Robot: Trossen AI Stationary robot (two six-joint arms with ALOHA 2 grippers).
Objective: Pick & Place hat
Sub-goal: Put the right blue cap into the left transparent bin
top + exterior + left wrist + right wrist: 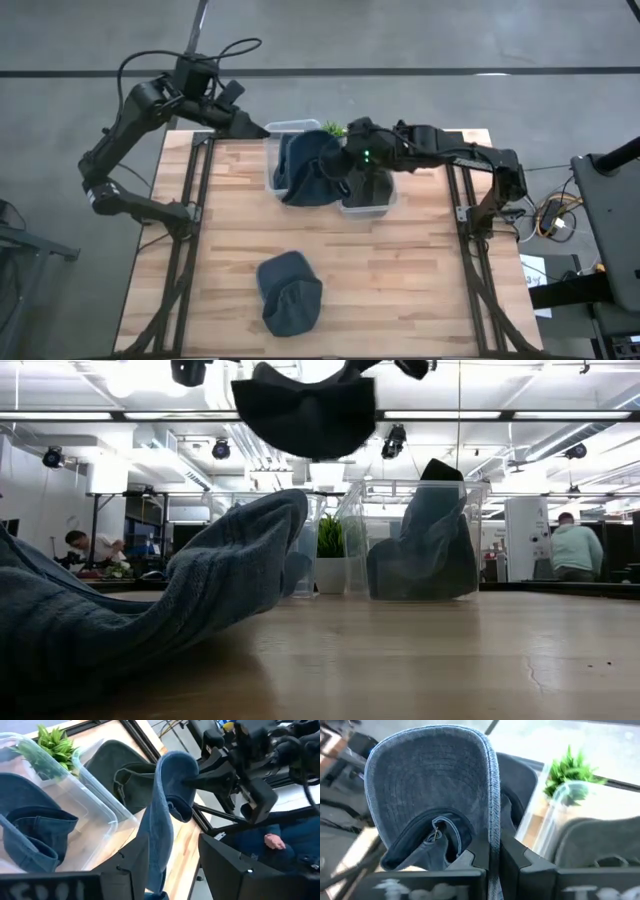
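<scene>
Currently the left arm is folded back at the far left corner of the table point(420, 260), with the left gripper point(243, 122) resting just beyond the far edge; its fingers are part open. Near the front edge, left of centre, a blue denim hat point(290, 292) lies flat on the bare wood, well apart from both arms. At the far side, in the middle, two clear plastic bins stand side by side. The left bin point(284, 127) contains a folded blue hat point(35, 832). The right bin point(385, 203) contains a dark hat point(425, 540) propped against its wall. A small green plant point(333, 128) stands just behind the bins. The right arm reaches in from the right across the far side of the table, with the right gripper point(492, 852) above the bins. Its fingers point(517, 860) are closed tight on the brim edge of a second denim hat point(312, 170), which hangs clear of the table above the left bin, crown hollow facing the wrist camera. In the room behind, a person point(575, 550) stands at the far right and another person point(90, 547) sits at the far left.
</scene>
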